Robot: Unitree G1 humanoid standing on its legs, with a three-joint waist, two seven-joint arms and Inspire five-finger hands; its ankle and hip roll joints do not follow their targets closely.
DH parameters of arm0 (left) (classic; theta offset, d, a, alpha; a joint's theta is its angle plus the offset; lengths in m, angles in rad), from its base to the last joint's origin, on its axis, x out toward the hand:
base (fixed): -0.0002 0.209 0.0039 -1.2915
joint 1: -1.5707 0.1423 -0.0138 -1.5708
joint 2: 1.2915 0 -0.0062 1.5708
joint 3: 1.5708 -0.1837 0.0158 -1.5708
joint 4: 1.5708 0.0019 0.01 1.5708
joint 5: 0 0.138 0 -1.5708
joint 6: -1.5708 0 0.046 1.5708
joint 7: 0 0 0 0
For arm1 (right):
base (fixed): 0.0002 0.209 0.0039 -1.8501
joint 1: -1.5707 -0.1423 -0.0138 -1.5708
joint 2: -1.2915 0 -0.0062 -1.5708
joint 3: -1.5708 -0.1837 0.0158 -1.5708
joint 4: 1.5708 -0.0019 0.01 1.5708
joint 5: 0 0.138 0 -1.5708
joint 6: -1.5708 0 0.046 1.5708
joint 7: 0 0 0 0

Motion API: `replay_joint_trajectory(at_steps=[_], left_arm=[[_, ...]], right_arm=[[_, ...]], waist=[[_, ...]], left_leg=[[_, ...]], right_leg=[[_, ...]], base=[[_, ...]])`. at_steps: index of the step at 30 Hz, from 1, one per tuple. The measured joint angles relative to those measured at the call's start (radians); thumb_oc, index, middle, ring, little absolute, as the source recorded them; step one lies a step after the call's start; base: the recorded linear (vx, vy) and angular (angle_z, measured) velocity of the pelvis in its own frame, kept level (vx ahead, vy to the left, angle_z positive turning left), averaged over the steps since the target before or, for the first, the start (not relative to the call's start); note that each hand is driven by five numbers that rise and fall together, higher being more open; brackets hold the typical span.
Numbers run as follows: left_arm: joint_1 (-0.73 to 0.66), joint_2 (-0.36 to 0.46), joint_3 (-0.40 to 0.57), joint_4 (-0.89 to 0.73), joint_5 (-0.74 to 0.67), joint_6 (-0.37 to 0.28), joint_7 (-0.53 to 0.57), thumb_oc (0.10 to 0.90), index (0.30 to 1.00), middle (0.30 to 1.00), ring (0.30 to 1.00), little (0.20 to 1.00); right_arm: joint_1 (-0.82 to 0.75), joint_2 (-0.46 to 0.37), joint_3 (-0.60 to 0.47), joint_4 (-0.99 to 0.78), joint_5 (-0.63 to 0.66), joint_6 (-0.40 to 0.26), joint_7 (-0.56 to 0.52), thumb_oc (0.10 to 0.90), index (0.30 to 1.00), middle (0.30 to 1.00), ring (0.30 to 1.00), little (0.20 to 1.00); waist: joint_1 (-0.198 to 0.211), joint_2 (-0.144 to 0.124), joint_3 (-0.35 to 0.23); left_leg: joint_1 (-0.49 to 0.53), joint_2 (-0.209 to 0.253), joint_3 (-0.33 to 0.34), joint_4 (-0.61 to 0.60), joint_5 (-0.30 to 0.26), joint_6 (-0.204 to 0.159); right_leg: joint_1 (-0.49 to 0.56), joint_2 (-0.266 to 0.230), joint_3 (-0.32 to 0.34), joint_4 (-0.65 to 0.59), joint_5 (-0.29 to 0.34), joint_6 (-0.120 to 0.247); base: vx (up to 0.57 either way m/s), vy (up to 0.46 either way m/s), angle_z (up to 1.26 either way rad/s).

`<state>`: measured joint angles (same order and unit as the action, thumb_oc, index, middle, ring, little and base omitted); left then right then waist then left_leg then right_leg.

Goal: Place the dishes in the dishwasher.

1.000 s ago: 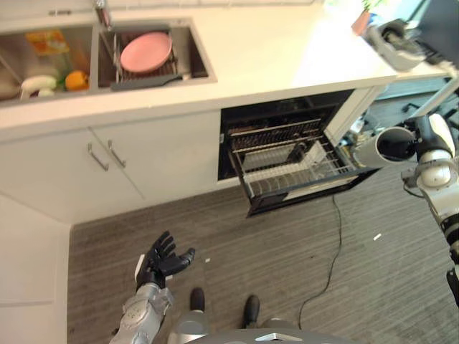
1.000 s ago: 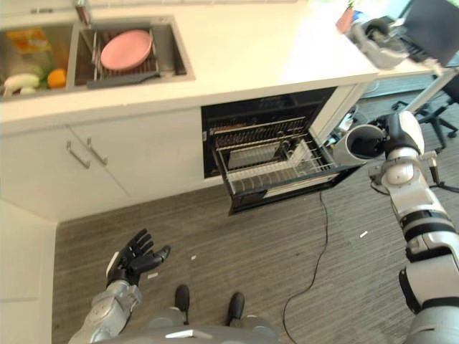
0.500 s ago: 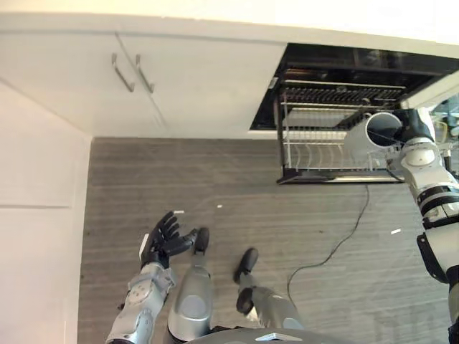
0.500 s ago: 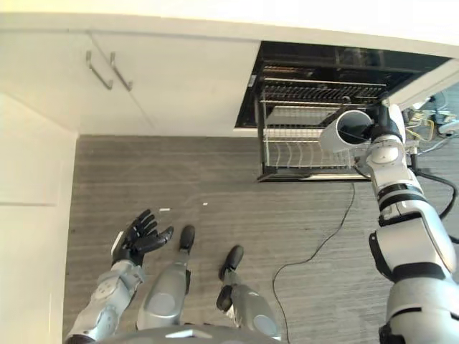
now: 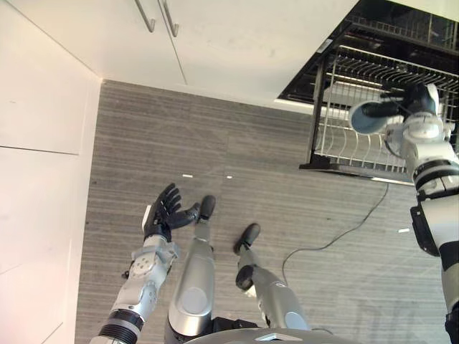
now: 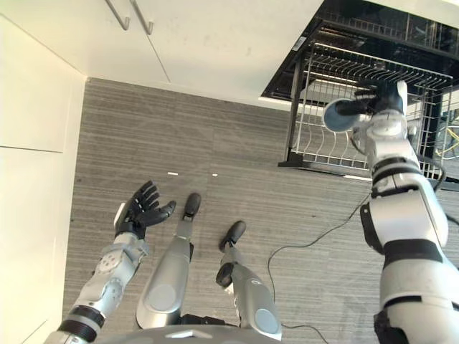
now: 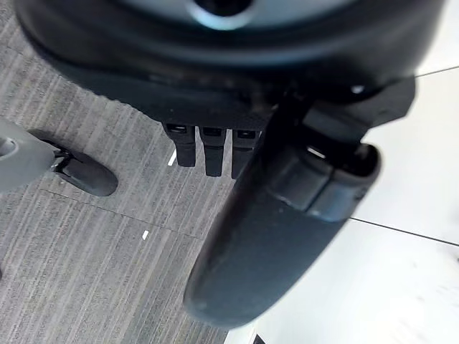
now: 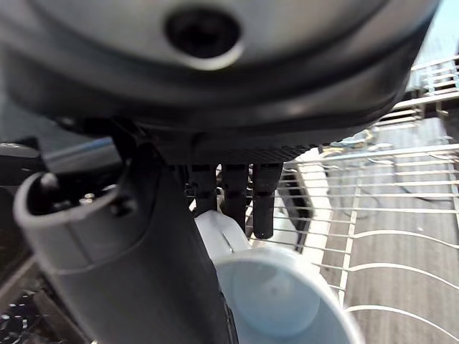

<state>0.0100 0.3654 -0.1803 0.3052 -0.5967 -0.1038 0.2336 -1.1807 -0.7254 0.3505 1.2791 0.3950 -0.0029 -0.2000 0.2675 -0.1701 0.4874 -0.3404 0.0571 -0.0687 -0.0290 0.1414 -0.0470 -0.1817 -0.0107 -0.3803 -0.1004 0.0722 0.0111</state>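
My right hand (image 5: 410,102) is opening round a pale cup (image 5: 366,117), which lies on its side with its mouth turned toward my left. It hangs over the left part of the dishwasher's pulled-out wire rack (image 5: 353,77). In the right wrist view the thumb (image 8: 136,236) and fingers (image 8: 237,193) curl round the cup (image 8: 283,301), with rack wires (image 8: 387,236) just past it. My left hand (image 5: 166,213) floats low over the floor, open and holding nothing; its straight fingers (image 7: 208,147) show in the left wrist view.
The dishwasher (image 6: 373,29) stands open at the upper right, its rack jutting over the grey striped floor (image 5: 258,165). White cabinet doors with two metal handles (image 5: 156,14) run along the top. A white panel (image 5: 39,143) borders the left side.
The camera has tilted further down and the counter has left the picture. My right hand has lowered the cup on its side over the rack. The left hand stays open.
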Motion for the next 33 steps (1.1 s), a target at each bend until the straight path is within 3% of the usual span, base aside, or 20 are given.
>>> replay_joint_trajectory(at_steps=[2, 8, 14, 17, 19, 20, 21, 22, 23, 26, 28, 30, 31, 33], left_arm=[[-0.007, 0.010, -0.004, -0.001, 0.001, 0.002, -0.004, 0.800, 0.900, 0.900, 0.900, 0.900], [-0.004, 0.070, 0.010, -0.008, 0.018, 0.007, -0.034, 0.800, 0.900, 0.900, 0.900, 0.900], [0.023, 0.068, 0.046, -0.008, 0.031, 0.043, -0.053, 0.800, 0.900, 0.900, 0.900, 0.900], [0.043, 0.056, 0.094, 0.010, 0.055, 0.052, -0.058, 0.800, 0.900, 0.900, 0.900, 0.900], [0.057, 0.051, 0.120, 0.070, 0.089, 0.070, -0.062, 0.800, 0.900, 0.900, 0.900, 0.900], [0.066, 0.041, 0.122, 0.118, 0.099, 0.078, -0.067, 0.800, 0.900, 0.900, 0.900, 0.900], [0.068, 0.017, 0.126, 0.243, 0.102, 0.099, -0.076, 0.800, 0.900, 0.900, 0.900, 0.900], [0.068, 0.017, 0.126, 0.243, 0.102, 0.099, -0.076, 0.800, 0.900, 0.900, 0.900, 0.900], [0.106, -0.027, 0.121, 0.322, 0.103, 0.140, -0.079, 0.800, 0.900, 0.900, 0.900, 0.900], [0.110, -0.090, 0.113, 0.395, 0.138, 0.150, -0.112, 0.800, 0.900, 0.900, 0.900, 0.900], [0.093, -0.136, 0.122, 0.565, 0.222, 0.134, -0.117, 0.800, 0.900, 0.900, 0.900, 0.900], [0.079, -0.169, 0.139, 0.706, 0.274, 0.140, -0.116, 0.800, 0.900, 0.900, 0.900, 0.900], [0.046, -0.202, 0.229, 0.847, 0.279, 0.145, -0.110, 0.800, 0.900, 0.900, 0.900, 0.900], [0.063, -0.198, 0.236, 0.863, 0.299, 0.159, -0.088, 0.800, 0.900, 0.900, 0.900, 0.900]], right_arm=[[-0.054, -0.026, 0.068, 0.040, -0.001, 0.019, 0.014, 0.800, 0.900, 0.900, 0.900, 0.900], [-0.113, -0.147, 0.102, 0.072, -0.013, 0.040, 0.051, 0.800, 0.900, 0.900, 0.900, 0.900], [-0.098, -0.165, 0.101, 0.028, -0.020, 0.049, 0.076, 0.800, 0.900, 0.900, 0.900, 0.900], [0.066, -0.182, -0.052, -0.273, 0.002, 0.046, 0.067, 0.800, 0.900, 0.900, 0.900, 0.900], [0.395, -0.163, -0.283, -0.760, 0.027, 0.008, 0.063, 0.800, 0.900, 0.900, 0.900, 0.900], [0.539, -0.126, -0.359, -0.961, 0.040, -0.027, 0.065, 0.800, 0.900, 0.900, 0.900, 0.900], [0.778, 0.041, -0.513, -1.319, 0.074, -0.059, 0.068, 0.800, 0.900, 0.900, 0.900, 0.900], [0.778, 0.041, -0.513, -1.319, 0.074, -0.059, 0.068, 0.800, 0.900, 0.900, 0.900, 0.900], [0.900, 0.118, -0.466, -1.465, 0.100, -0.137, 0.060, 0.800, 0.900, 0.900, 0.900, 0.900], [0.998, 0.182, -0.485, -1.504, 0.112, -0.131, 0.046, 0.800, 0.900, 0.900, 0.900, 0.900], [1.076, 0.421, -0.480, -1.529, 0.129, -0.175, 0.042, 0.800, 0.900, 0.900, 0.900, 0.900], [1.138, 0.442, -0.407, -1.513, 0.148, -0.170, 0.056, 0.800, 0.900, 0.900, 0.900, 0.900], [1.198, 0.435, -0.354, -1.508, 0.139, -0.166, 0.082, 0.800, 0.900, 0.900, 0.900, 0.900], [1.246, 0.401, -0.311, -1.501, 0.135, -0.135, 0.099, 0.800, 0.900, 0.900, 0.900, 0.900]], waist=[[0.000, -0.009, 0.003], [0.006, -0.060, -0.019], [-0.009, -0.071, -0.032], [-0.038, -0.076, -0.041], [-0.052, -0.071, -0.050], [-0.073, -0.065, -0.064], [-0.113, -0.038, -0.100], [-0.113, -0.038, -0.100], [-0.181, -0.004, -0.166], [-0.235, 0.046, -0.248], [-0.254, 0.078, -0.331], [-0.295, 0.120, -0.363], [-0.304, 0.146, -0.384], [-0.324, 0.172, -0.391]], left_leg=[[0.021, 0.000, -0.003, 0.000, 0.000, 0.000], [0.061, -0.004, -0.008, 0.000, 0.003, -0.004], [0.117, -0.014, 0.004, -0.002, 0.002, -0.009], [0.154, -0.019, 0.011, -0.007, 0.001, -0.003], [0.204, -0.024, 0.035, -0.021, -0.002, 0.014], [0.223, -0.028, 0.049, -0.024, -0.007, 0.020], [0.258, -0.036, 0.067, -0.035, -0.018, 0.029], [0.258, -0.036, 0.067, -0.035, -0.018, 0.029], [0.283, -0.049, 0.099, -0.046, -0.031, 0.043], [0.299, -0.058, 0.110, -0.057, -0.042, 0.040], [0.315, -0.054, 0.137, -0.062, -0.055, 0.041], [0.337, -0.050, 0.174, -0.062, -0.063, 0.041], [0.351, -0.045, 0.201, -0.062, -0.066, 0.047], [0.360, -0.038, 0.220, -0.062, -0.070, 0.047]], right_leg=[[0.025, 0.000, -0.003, 0.000, 0.000, 0.000], [0.068, -0.001, -0.007, -0.001, -0.001, 0.001], [0.118, -0.013, 0.008, -0.002, -0.004, 0.005], [0.146, -0.019, 0.022, -0.001, -0.002, 0.006], [0.178, -0.029, 0.042, -0.001, -0.004, 0.007], [0.189, -0.034, 0.053, -0.001, -0.004, 0.007], [0.212, -0.045, 0.067, -0.001, -0.006, 0.013], [0.212, -0.045, 0.067, -0.001, -0.006, 0.013], [0.223, -0.061, 0.083, -0.001, -0.009, 0.024], [0.230, -0.073, 0.095, -0.001, -0.015, 0.037], [0.230, -0.070, 0.115, -0.005, -0.021, 0.038], [0.229, -0.071, 0.156, -0.005, -0.024, 0.045], [0.233, -0.068, 0.178, -0.005, -0.023, 0.045], [0.235, -0.063, 0.197, -0.006, -0.022, 0.046]], base=[[0.01, -0.033, 0.08], [0.03, -0.024, 0.02], [0.07, 0.046, -0.04], [0.08, 0.124, -0.07], [0.09, 0.154, -0.27], [0.08, 0.162, -0.42], [0.06, 0.109, -0.27], [0.04, 0.063, -0.52], [0.07, 0.074, -0.44], [0.07, 0.086, -0.18], [0.03, 0.059, -0.37], [0.06, 0.055, -0.63], [0.06, -0.006, -0.59], [0.05, -0.023, -0.41]])
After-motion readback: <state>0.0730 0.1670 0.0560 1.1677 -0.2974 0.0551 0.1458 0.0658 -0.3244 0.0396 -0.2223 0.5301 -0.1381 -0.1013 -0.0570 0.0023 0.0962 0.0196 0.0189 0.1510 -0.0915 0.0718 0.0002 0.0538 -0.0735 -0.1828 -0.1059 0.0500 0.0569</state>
